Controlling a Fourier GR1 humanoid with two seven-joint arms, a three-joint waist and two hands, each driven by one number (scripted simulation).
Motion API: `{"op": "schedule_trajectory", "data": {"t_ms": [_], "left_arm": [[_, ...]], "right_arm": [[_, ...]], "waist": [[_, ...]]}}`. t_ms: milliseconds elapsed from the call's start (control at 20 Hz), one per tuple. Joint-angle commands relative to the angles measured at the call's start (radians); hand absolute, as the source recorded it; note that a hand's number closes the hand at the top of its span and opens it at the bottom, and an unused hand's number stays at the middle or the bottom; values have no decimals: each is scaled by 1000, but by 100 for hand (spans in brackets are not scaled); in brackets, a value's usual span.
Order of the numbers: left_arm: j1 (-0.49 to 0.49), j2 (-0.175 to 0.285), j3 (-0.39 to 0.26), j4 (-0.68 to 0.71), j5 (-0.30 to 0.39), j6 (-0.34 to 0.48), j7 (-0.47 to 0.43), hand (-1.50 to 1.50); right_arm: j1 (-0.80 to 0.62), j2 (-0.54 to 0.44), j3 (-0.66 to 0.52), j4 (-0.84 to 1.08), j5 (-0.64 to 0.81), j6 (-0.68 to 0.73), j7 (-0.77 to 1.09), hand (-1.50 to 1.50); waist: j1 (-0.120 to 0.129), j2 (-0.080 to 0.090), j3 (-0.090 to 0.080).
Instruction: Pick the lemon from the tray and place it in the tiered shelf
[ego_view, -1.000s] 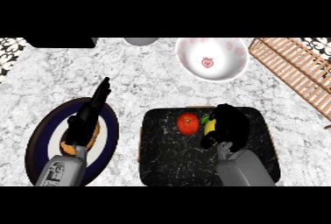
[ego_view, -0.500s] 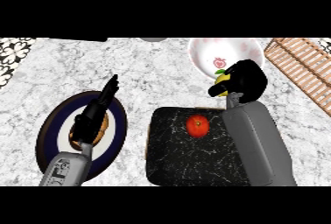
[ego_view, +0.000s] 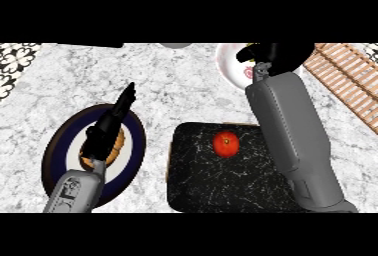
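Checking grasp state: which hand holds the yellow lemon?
The right hand, curled round the yellow lemon over the white round bowl; the left hand rests straight-fingered over the dark blue round plate, holding nothing.

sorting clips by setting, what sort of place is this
Most likely a kitchen counter: a marbled stone-look top, with a dark-rimmed plate, a white bowl, a black tray holding a tomato, and a slatted wooden shelf at the right edge.
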Motion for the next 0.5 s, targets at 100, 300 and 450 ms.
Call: {"op": "schedule_trajectory", "data": {"t_ms": [100, 300, 450], "left_arm": [[6, 0, 19, 35, 7, 3, -12, 0], [-21, -4, 17, 12, -3, 15, 13, 0], [1, -12, 22, 17, -2, 26, -1, 0]], "right_arm": [[-182, 0, -74, 107, 218, -44, 289, 150], [-276, 6, -115, 150, 359, -14, 322, 150], [-324, -61, -165, 186, 417, 2, 308, 150]], "waist": [[-37, -7, -2], [-40, -12, -2], [-45, -10, -1]]}}
